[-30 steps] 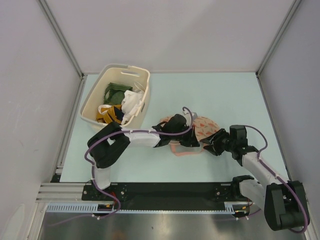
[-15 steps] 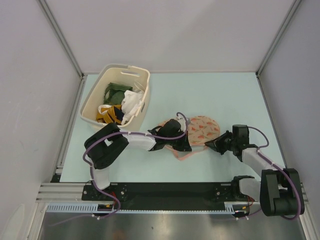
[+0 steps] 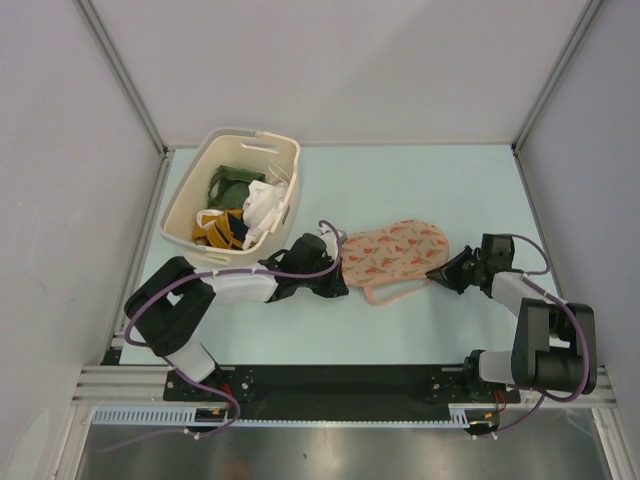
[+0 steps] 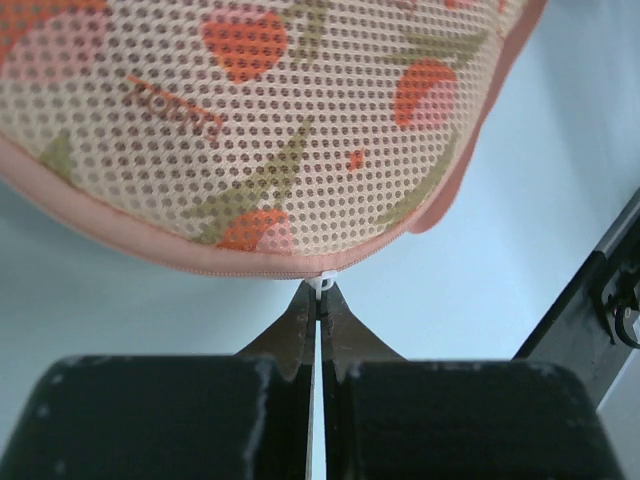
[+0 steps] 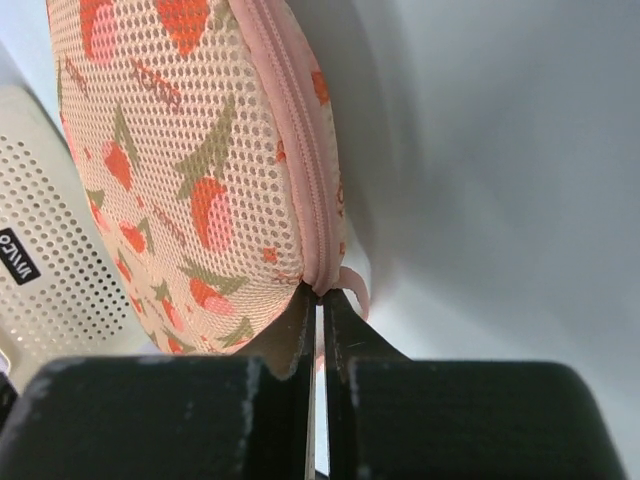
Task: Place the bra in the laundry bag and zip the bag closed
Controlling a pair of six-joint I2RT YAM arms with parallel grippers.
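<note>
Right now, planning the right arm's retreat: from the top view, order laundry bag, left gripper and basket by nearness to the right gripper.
1. laundry bag, pinched by the right gripper at its right end.
2. left gripper, at the bag's left end.
3. basket, back left.

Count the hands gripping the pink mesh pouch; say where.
2. The left hand pinches the white zip pull at the left end of the pale pink leaf-print mesh pouch; the right hand pinches its right end.

From above and behind, looking down over the whole desk [image 3: 420,180]. From each wrist, low and very close, facing opposite ends of the laundry bag [image 3: 395,250], shared with overhead.
</note>
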